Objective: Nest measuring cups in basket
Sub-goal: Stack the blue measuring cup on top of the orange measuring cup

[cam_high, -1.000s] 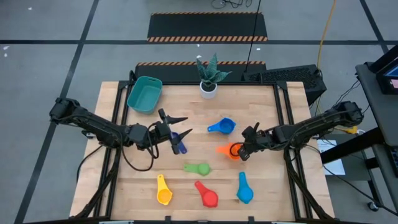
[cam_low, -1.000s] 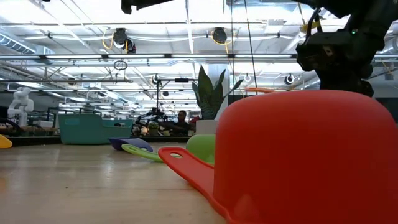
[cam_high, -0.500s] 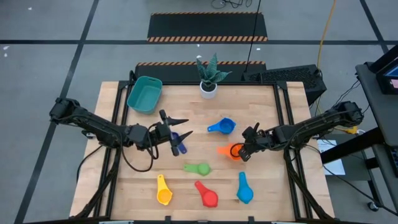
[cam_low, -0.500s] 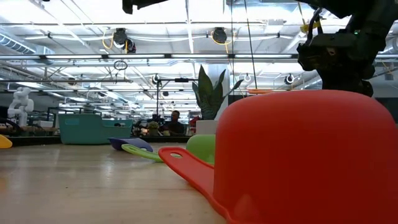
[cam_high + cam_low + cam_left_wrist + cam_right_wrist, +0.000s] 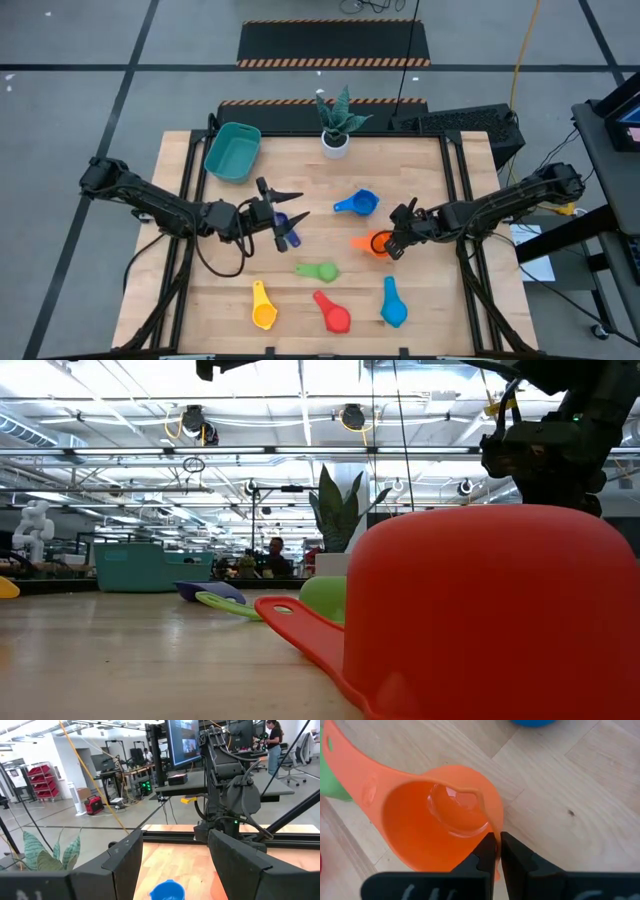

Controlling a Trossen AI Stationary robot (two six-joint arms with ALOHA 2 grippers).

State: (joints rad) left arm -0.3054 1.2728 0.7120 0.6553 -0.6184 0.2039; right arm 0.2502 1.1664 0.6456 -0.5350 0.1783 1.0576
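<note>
The right gripper (image 5: 392, 243) sits at the orange measuring cup (image 5: 371, 242), right of the table's (image 5: 420, 300) middle and well away from the teal basket (image 5: 232, 152), which stands at the far left corner beside the white plant pot (image 5: 335, 143). In the right wrist view its fingertips (image 5: 490, 851) are nearly together, pinching the thin rim of the orange cup (image 5: 435, 822), whose bowl faces up on the wood. The left gripper (image 5: 285, 214) hangs above the table on the near side of the basket, over the dark blue cup (image 5: 288, 232); its fingers (image 5: 125, 862) are spread with nothing between them, and a lighter blue cup (image 5: 167, 891) shows on the table beyond them. That lighter blue cup (image 5: 358, 205) lies farther from the basket than the dark blue one, between the plant pot and the orange cup. The rest lie toward the near edge, all well apart from the basket: the green cup (image 5: 320, 271), the yellow cup (image 5: 262, 307), the red cup (image 5: 334, 313), and the second lighter blue cup (image 5: 392, 304). In the low view the red cup (image 5: 480, 610) stands bowl down and fills the foreground, with the basket (image 5: 138, 568) far behind it. No cup is in the basket.
</note>
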